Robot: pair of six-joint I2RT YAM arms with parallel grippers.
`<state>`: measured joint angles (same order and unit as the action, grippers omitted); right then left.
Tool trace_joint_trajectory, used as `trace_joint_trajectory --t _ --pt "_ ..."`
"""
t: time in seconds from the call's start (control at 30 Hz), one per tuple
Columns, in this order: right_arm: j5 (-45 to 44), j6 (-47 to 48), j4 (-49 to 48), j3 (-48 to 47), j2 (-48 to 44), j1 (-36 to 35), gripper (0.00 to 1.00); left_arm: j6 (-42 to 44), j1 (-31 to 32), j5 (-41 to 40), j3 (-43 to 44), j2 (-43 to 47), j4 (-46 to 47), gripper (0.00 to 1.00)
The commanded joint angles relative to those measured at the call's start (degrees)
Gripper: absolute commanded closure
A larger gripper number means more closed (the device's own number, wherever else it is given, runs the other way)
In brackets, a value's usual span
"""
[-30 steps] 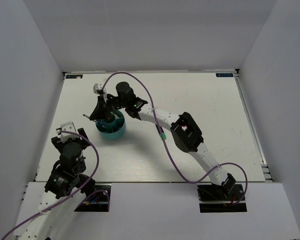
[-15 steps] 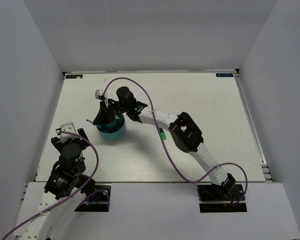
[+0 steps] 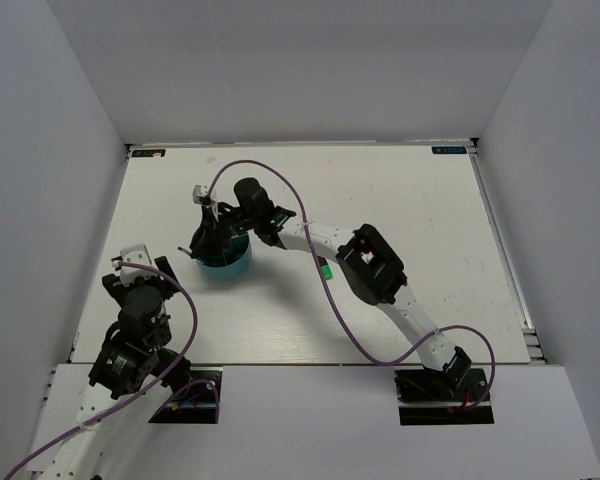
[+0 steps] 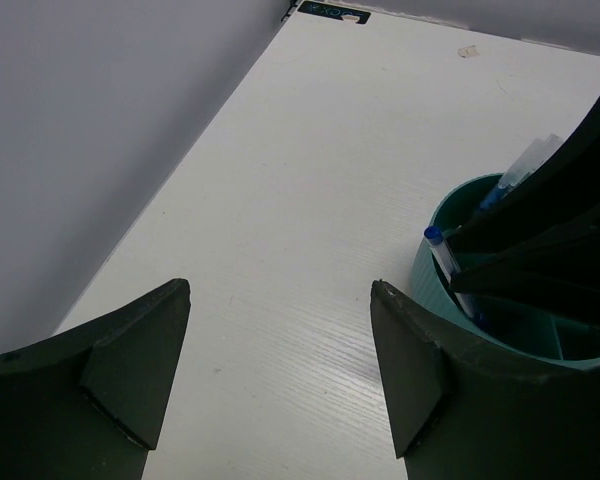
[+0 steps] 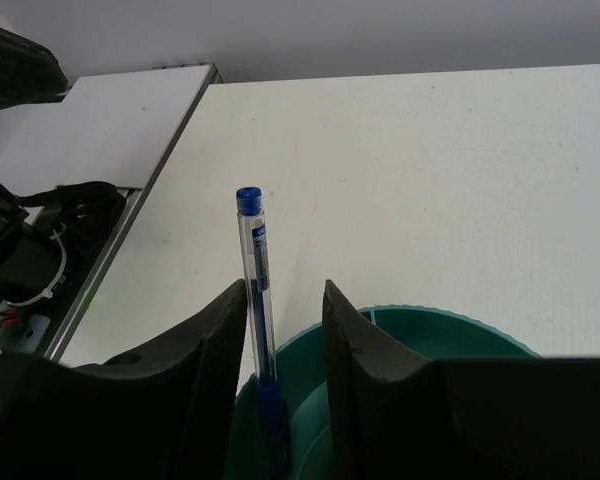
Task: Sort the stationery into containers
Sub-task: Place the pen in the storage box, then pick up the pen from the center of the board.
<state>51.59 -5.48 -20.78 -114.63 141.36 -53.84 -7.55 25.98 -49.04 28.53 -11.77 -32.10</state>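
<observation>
The round teal organiser [image 3: 226,263] stands left of centre on the white table. My right gripper [image 3: 211,240] hangs right over it with its jaws pointing nearly level, toward the front left. In the right wrist view the jaws [image 5: 285,300] stand apart around a clear blue-capped pen [image 5: 255,260]. The pen stands upright in the organiser [image 5: 430,320] against the left finger, with a gap to the right finger. The left wrist view shows the same pen [image 4: 440,252] leaning at the organiser's rim [image 4: 425,275], with another clear pen [image 4: 528,162] behind it. My left gripper [image 4: 280,290] is open and empty over bare table.
The left arm [image 3: 140,300] is folded near the table's front left corner, close to the left wall. The right arm [image 3: 370,265] and its purple cable [image 3: 280,180] stretch across the middle of the table. Walls enclose the table on three sides.
My right gripper has come down and slightly right over the organiser, lowering the blue pen into it. The left arm has not moved.
</observation>
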Motion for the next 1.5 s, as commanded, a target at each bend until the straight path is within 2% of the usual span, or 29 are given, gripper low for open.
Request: trace_joint_trajectory --t 0.0,0.37,0.6,0.67,0.7,0.77,0.8,0.83,0.87,0.9,0.93,0.97,1.0,1.03,1.13,1.17,1.2,1.23,1.27,1.3,1.33,1.37,1.4,1.43,1.47 --pt "1.6 1.5 -0.9 0.6 -4.5 0.4 0.60 0.2 -0.2 -0.2 -0.3 0.4 0.5 0.17" --pt "1.4 7.2 5.8 2.4 -9.6 0.8 0.49 0.3 -0.3 -0.6 -0.7 0.3 0.8 0.17" --pt "0.3 10.3 11.7 2.0 -12.0 1.0 0.48 0.6 -0.3 -0.6 -0.8 0.8 0.9 0.17" --pt "-1.1 10.7 13.4 1.5 -12.6 1.4 0.48 0.7 -0.2 -0.7 -0.9 0.6 1.0 0.17" --pt "-2.1 11.0 17.7 1.0 -13.6 1.8 0.49 0.7 -0.2 -0.7 -1.0 0.8 1.1 0.17" --pt "-11.7 13.9 24.2 -4.1 -14.4 2.2 0.54 0.8 -0.4 -0.5 -1.2 1.0 1.2 0.17" --pt "-15.6 14.9 34.2 -5.7 -14.9 2.2 0.71 0.8 -0.2 0.2 -1.4 1.1 1.4 0.24" --pt "-29.0 17.1 36.8 -8.3 -15.2 2.1 0.83 1.1 -0.3 0.8 -1.4 1.1 1.7 0.29" --pt "-33.4 17.5 39.1 -9.0 -15.8 2.2 0.97 1.3 -0.2 3.6 -1.6 1.3 1.7 0.36" --pt "-37.4 17.9 43.0 -8.8 -18.7 2.1 1.00 1.9 -0.4 4.7 -1.7 1.0 2.6 0.53" --pt "-47.9 17.6 43.9 -7.3 -19.9 2.9 1.00 2.1 -0.3 6.0 -1.7 0.1 2.4 0.64" --pt "-51.3 17.0 45.4 -5.3 -22.2 3.1 1.00 2.0 -0.3 10.3 -1.8 -0.2 2.5 0.74" --pt "-55.5 16.4 46.2 -3.1 -25.0 3.3 1.00 2.2 -0.3 11.5 -1.6 -0.6 2.6 0.93" --pt "-60.8 15.7 47.7 -1.8 -25.8 4.0 1.00 2.2 -0.3 12.5 -1.2 -2.5 2.5 1.00" --pt "-61.7 13.8 53.0 5.9 -31.9 7.3 1.00 1.7 -0.3 19.3 -0.5 -5.6 2.0 1.00" --pt "-61.0 13.5 53.8 7.7 -34.3 9.0 0.92 1.5 -0.3 20.6 -0.4 -6.2 2.0 1.00" --pt "-60.2 13.3 54.4 13.1 -36.5 10.7 0.75 1.7 -0.4 25.4 0.0 -7.9 1.9 0.99" --pt "-59.2 12.2 58.2 14.4 -37.1 11.7 0.64 1.5 -0.2 27.3 0.0 -9.0 1.4 0.86" --pt "-58.2 11.8 60.0 15.7 -37.9 15.0 0.60 1.0 -0.3 29.1 1.2 -11.6 1.1 0.78" --pt "-56.5 10.0 61.8 16.4 -38.3 16.1 0.57 1.0 -0.3 35.2 1.9 -14.6 0.8 0.68" --pt "-54.7 9.4 65.5 16.8 -38.3 17.5 0.57 0.9 -0.3 37.5 2.5 -16.3 0.2 0.58" --pt "-54.0 8.8 68.5 17.1 -38.5 18.9 0.57 0.3 -0.4 39.7 4.4 -20.9 -0.9 0.32" --pt "-52.1 8.1 70.5 17.5 -38.9 22.2 0.57 0.3 -0.4 44.2 5.2 -22.5 -1.4 0.21" --pt "-49.0 7.9 71.7 19.2 -38.9 23.3 0.59 -0.1 -0.4 47.8 6.0 -24.0 -2.1 0.16" --pt "-47.0 7.8 73.7 20.0 -39.9 26.0 0.66 -1.6 -0.4 50.7 8.5 -28.0 -2.8 0.12"
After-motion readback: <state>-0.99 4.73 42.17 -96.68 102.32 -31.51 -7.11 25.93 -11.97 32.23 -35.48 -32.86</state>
